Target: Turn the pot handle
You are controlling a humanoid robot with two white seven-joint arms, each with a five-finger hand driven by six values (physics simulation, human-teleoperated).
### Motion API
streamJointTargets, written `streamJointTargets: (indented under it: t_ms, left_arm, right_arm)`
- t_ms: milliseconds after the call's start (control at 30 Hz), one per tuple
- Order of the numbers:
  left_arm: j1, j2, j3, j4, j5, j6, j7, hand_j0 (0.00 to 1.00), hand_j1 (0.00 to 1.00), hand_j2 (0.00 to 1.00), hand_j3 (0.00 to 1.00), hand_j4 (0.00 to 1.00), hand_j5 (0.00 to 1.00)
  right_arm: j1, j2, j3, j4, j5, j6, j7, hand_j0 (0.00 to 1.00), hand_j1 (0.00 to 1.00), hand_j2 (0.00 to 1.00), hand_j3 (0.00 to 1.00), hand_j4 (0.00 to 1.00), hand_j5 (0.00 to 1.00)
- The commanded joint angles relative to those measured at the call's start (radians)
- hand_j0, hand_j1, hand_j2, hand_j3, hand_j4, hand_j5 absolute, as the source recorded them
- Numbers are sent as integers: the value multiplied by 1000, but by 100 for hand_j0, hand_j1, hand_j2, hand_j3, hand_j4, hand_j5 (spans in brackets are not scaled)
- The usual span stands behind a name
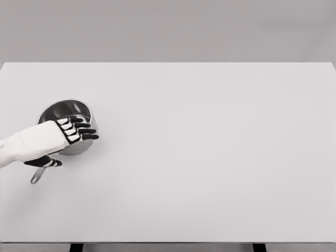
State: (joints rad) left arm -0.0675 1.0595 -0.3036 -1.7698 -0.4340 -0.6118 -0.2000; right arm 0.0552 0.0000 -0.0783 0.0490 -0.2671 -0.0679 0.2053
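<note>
A: Currently, steel pot [65, 112] far-left on table [210, 157]; left hand [68, 134] over near rim, fingers [86, 131] straight, slightly apart, clamping nothing.

B: Handle [38, 175] pointing near-left, under wrist. Risk: shoving pot bodily, not turning it.

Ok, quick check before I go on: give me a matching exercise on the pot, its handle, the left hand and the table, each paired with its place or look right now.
Things:
1. pot
2. pot handle
3. left hand
4. table

Descriptions:
A. plain white surface filling most of the view
B. over the pot's near rim, dark fingers pointing right
C. shiny metal, open top, at the table's left side
D. thin metal bar sticking out toward the lower left, under the wrist

Pairs: 1-C, 2-D, 3-B, 4-A
</note>
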Motion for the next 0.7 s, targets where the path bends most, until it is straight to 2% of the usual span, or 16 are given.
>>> streamJointTargets:
  t_ms: [0,667]
  left_arm:
    - [0,10,14,3,6,1,1,100,100,100,100,100,100]
    - [0,27,32,46,6,1,1,100,100,100,100,100,100]
  right_arm:
    - [0,0,0,0,0,-1,0,100,100,100,100,100,100]
    - [0,0,0,0,0,0,0,100,100,100,100,100,100]
